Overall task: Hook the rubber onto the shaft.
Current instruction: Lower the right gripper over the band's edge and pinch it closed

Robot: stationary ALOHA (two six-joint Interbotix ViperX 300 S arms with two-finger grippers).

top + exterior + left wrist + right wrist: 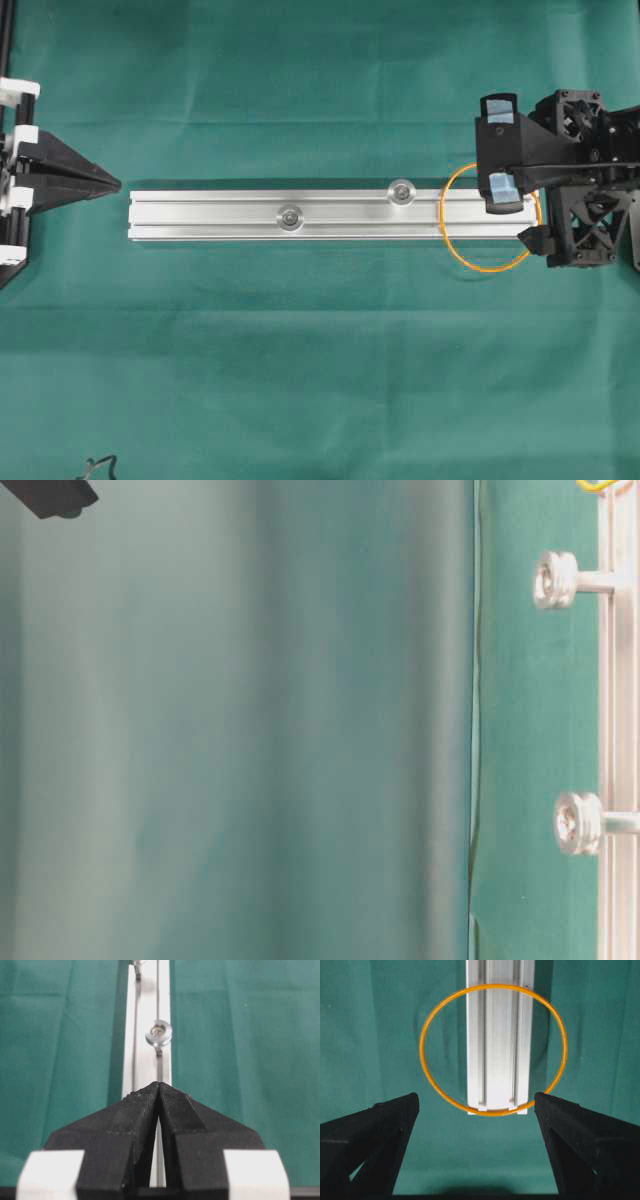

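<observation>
The rubber [476,267] is a thin orange loop lying flat over the right end of the silver rail [220,215], wider than the rail on both sides. Two silver shafts stand on the rail, one near its middle [291,216] and one further right [401,191]; neither touches the band. My right gripper [515,215] hovers over the rail's end, open and holding nothing. In the right wrist view the rubber [422,1045] lies just ahead of the gripper [476,1102]. My left gripper [115,183] is shut and empty, just off the rail's left end.
Green cloth [320,380] covers the table. In the left wrist view the rail [147,1035] runs straight ahead of the shut gripper [159,1085], with the nearer shaft [159,1034] on it. The table-level view shows both shafts [556,580] [578,823] side on.
</observation>
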